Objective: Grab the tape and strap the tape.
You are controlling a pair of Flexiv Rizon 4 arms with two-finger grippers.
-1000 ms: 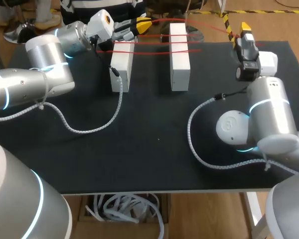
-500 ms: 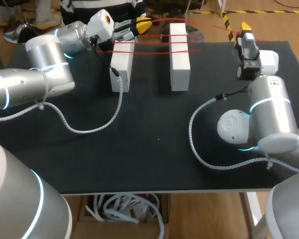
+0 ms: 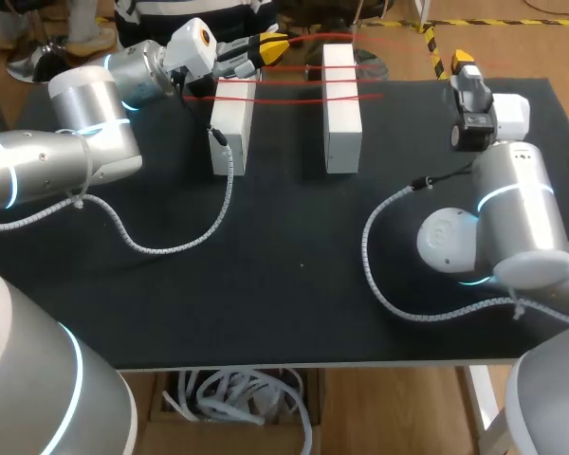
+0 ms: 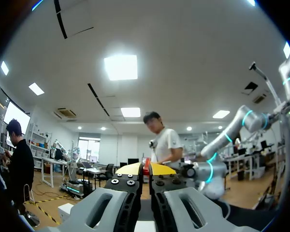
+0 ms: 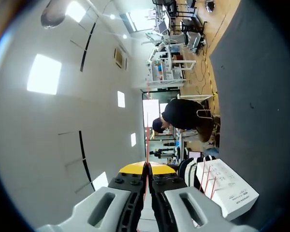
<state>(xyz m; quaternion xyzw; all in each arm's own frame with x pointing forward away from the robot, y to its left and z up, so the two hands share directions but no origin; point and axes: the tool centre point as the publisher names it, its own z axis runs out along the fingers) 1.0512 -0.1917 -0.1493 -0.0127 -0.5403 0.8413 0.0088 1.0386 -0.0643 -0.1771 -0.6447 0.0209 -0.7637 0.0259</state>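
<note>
Red tape (image 3: 294,83), thin as string, runs from the left gripper (image 3: 273,44) over two white rectangular blocks (image 3: 341,104) to the right gripper (image 3: 465,59). Both grippers pinch it tight. The right gripper has only just closed.

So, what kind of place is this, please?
Probably a robotics test bench in a lab: a black-covered table, two white blocks with red tape stretched across them, and a left arm and right arm over it.
</note>
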